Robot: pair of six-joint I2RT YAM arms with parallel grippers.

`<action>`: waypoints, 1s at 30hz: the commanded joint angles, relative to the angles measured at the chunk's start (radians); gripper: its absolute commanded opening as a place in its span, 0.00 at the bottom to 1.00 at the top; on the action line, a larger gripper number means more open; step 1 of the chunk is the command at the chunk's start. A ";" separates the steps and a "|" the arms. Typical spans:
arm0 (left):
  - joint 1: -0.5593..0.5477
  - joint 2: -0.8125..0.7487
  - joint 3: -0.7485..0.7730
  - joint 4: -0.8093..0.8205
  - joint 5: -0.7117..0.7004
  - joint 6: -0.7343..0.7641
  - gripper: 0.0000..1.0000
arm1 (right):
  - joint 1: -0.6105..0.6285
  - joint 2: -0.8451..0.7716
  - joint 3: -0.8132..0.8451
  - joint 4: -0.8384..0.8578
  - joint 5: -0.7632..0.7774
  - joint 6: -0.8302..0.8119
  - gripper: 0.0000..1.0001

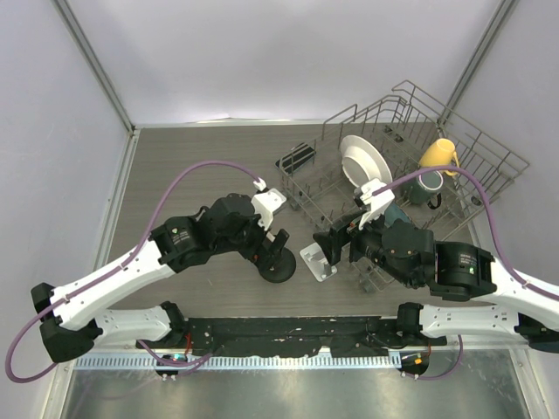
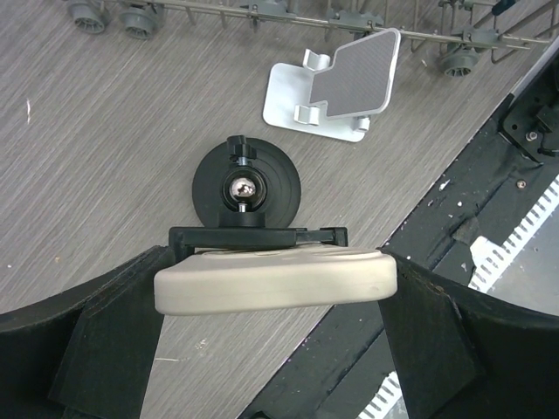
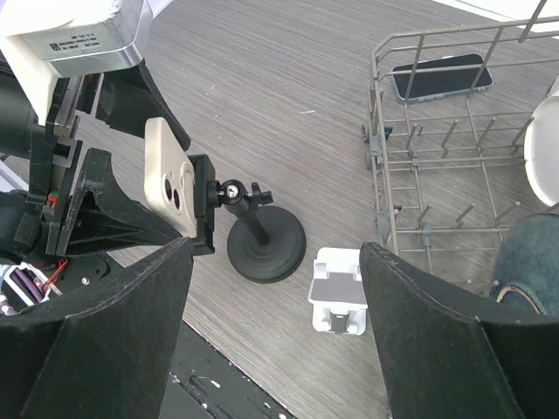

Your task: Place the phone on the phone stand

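Grey wood-grain desk (image 1: 192, 175) enclosed by pale walls, with two arms mounted at its near edge. Two phones are present: one beige phone (image 2: 275, 281) and one dark phone (image 3: 441, 77), the latter lying flat at the far left corner of the single wire dish rack (image 1: 489, 166). Two stands sit on the desk near each other but apart: one black stand (image 2: 279, 188) with a round base and a clamp on a ball joint, and one white stand (image 3: 336, 301) just beside the rack. The left end effector (image 2: 275, 262) holds the beige phone across its widely spread fingers, the phone's back against the black stand's clamp. The right end effector (image 3: 275, 244) hovers nearby, jaws wide and empty. The rack carries two white plates (image 1: 365, 164), one yellow mug (image 1: 438, 154) and one dark green mug (image 1: 425, 186).
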 commanded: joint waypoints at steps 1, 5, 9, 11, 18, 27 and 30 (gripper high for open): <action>-0.006 -0.004 0.042 0.043 -0.059 -0.022 1.00 | -0.002 -0.011 -0.002 0.041 0.023 -0.003 0.82; -0.006 -0.002 0.037 0.056 -0.085 -0.039 0.96 | -0.002 -0.003 -0.002 0.041 0.022 -0.003 0.82; -0.006 0.001 0.042 0.057 -0.098 -0.056 0.93 | -0.002 0.001 -0.001 0.041 0.018 -0.005 0.82; -0.006 0.001 0.039 0.060 -0.095 -0.059 0.90 | -0.002 0.000 -0.002 0.043 0.020 -0.005 0.82; -0.005 -0.015 0.026 0.069 -0.059 -0.018 0.57 | -0.002 -0.002 -0.009 0.041 0.015 -0.002 0.82; -0.005 -0.024 0.040 0.042 -0.073 0.056 0.00 | -0.002 0.009 -0.022 0.048 0.009 -0.010 0.82; -0.006 -0.016 0.055 0.022 -0.129 0.050 0.00 | -0.002 0.018 -0.024 0.046 0.003 -0.010 0.82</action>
